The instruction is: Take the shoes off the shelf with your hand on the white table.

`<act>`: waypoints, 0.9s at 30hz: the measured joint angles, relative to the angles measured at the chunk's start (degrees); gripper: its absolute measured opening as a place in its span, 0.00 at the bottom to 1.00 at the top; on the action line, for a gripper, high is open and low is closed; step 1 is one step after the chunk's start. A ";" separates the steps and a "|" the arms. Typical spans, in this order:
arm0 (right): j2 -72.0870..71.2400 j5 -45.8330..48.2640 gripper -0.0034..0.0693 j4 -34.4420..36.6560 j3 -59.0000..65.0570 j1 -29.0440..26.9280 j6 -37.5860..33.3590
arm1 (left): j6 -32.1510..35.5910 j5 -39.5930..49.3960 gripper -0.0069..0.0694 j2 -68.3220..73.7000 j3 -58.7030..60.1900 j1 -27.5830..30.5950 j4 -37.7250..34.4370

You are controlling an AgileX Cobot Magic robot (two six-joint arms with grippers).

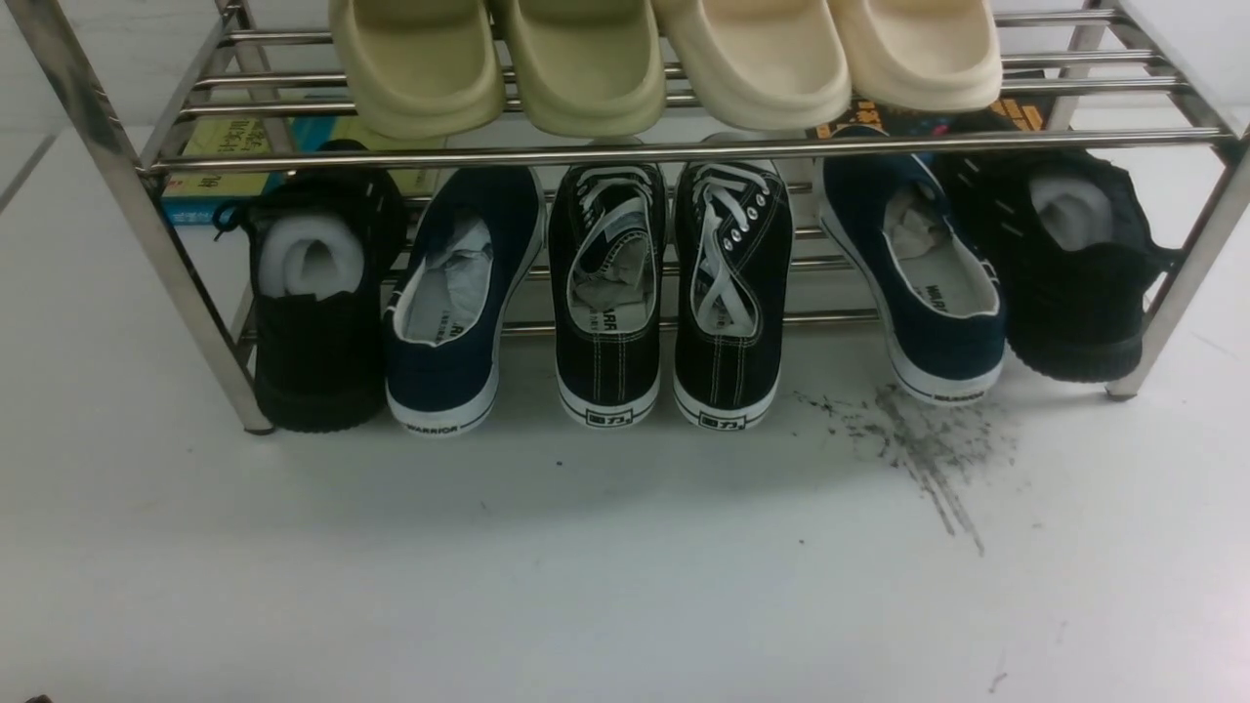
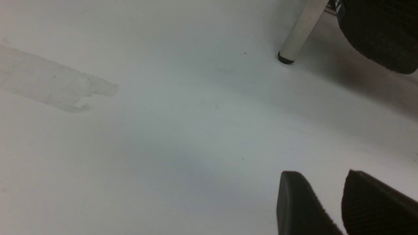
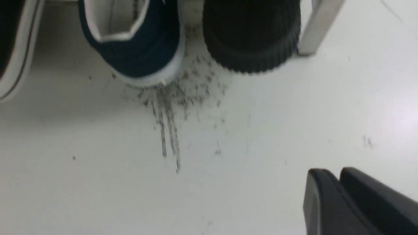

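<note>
The two all-black mesh shoes stand at opposite ends of the shelf's [image 1: 684, 148] lower tier, one at far left [image 1: 317, 322] and one at far right [image 1: 1069, 283], heels toward me, white foam inside. The white table [image 1: 625, 576] lies in front. Neither gripper shows in the front view. In the left wrist view my left gripper [image 2: 321, 173] is open and empty above bare table, short of a shelf leg [image 2: 300, 32] and the left shoe's heel [image 2: 378, 32]. My right gripper [image 3: 334, 171] is shut and empty, short of the right shoe's heel [image 3: 251, 36].
Between the black shoes stand two navy slip-ons [image 1: 454, 303] [image 1: 928, 283] and a pair of black canvas sneakers with white laces [image 1: 669, 293]. Pale slides [image 1: 664, 59] fill the top tier. Dark scuff streaks [image 1: 918, 449] mark the table by the right navy shoe.
</note>
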 joint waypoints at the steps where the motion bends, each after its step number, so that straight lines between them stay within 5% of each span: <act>1: 1.81 -0.34 0.28 0.72 -1.43 0.15 -1.58 | 0.00 0.00 0.40 0.00 0.00 0.00 0.00; 8: 13.22 -0.99 0.60 1.97 -11.44 6.39 -7.95 | 0.00 0.00 0.40 0.00 0.00 0.00 0.00; 12: 18.03 -1.66 0.70 -0.94 -15.28 9.05 -8.16 | 0.00 0.00 0.40 0.00 0.00 0.00 0.00; 27: 28.83 -10.28 0.74 -15.29 -17.47 10.59 2.80 | 0.00 0.00 0.40 0.00 0.00 0.00 0.00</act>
